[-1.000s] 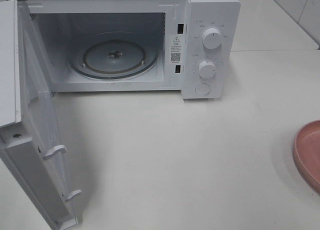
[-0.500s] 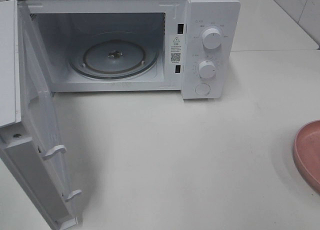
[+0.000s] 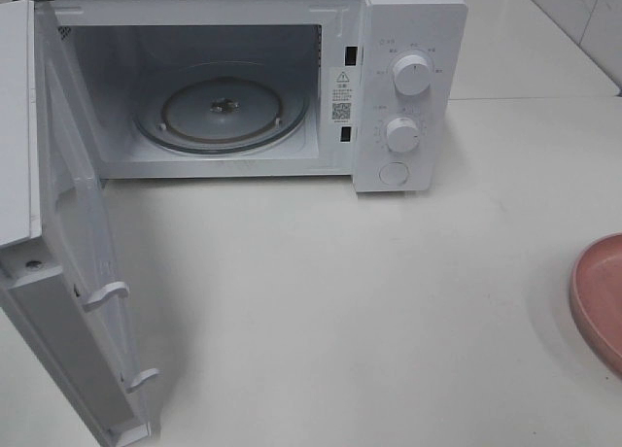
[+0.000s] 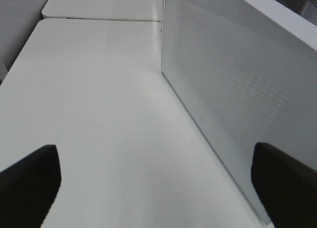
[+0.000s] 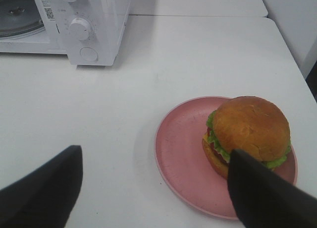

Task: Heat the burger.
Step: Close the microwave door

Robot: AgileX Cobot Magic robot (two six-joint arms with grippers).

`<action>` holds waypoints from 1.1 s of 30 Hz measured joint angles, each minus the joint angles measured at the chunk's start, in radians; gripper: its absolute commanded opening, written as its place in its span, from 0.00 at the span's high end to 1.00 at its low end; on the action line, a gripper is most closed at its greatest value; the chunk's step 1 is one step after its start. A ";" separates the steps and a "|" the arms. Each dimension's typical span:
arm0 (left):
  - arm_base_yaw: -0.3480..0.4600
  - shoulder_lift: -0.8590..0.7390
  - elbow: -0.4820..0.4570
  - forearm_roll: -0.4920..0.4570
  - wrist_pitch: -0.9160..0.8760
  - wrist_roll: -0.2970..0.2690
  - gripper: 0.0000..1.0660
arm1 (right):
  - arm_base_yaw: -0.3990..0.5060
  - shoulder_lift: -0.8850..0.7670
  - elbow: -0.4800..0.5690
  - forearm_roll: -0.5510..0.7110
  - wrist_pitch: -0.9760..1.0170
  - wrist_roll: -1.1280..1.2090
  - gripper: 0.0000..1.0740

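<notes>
The burger point(image 5: 250, 126), with a golden-brown bun, green lettuce and a red layer, sits on a pink plate point(image 5: 181, 148) in the right wrist view. My right gripper point(image 5: 153, 188) hovers open above the table just short of the plate. One dark fingertip point(image 5: 262, 193) overlaps the burger's near edge in the picture, and nothing is held. My left gripper point(image 4: 156, 188) is open over bare table beside the microwave door point(image 4: 233, 94). In the exterior high view only the plate's rim point(image 3: 600, 296) shows at the right edge. The burger and both grippers are out of that view.
A white microwave point(image 3: 408, 87) stands at the back of the white table with its door point(image 3: 68, 272) swung wide open to the left. Its glass turntable point(image 3: 222, 107) carries nothing. Two knobs and a button are on its right panel. A table seam runs behind it.
</notes>
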 measured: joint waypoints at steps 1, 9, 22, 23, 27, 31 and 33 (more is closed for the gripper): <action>0.000 0.000 0.000 0.000 0.000 0.000 0.06 | 0.000 0.000 0.000 0.000 0.000 0.000 0.29; 0.000 0.000 0.000 0.000 0.000 0.000 0.06 | 0.000 0.000 0.000 0.000 0.000 0.000 0.29; 0.000 0.000 0.000 0.000 0.000 0.000 0.06 | 0.000 0.000 0.000 0.000 0.000 0.000 0.29; 0.000 0.000 0.000 0.000 0.000 0.000 0.06 | 0.000 0.000 0.000 0.000 0.000 0.000 0.29; 0.000 0.000 0.000 0.000 0.000 0.000 0.06 | 0.000 0.000 0.000 0.000 0.000 0.000 0.29; 0.000 0.000 0.000 0.000 0.000 0.000 0.06 | 0.000 0.000 0.000 0.000 0.000 0.000 0.29; 0.000 0.000 0.000 0.000 0.000 0.000 0.06 | 0.000 0.000 0.000 0.000 0.000 0.000 0.29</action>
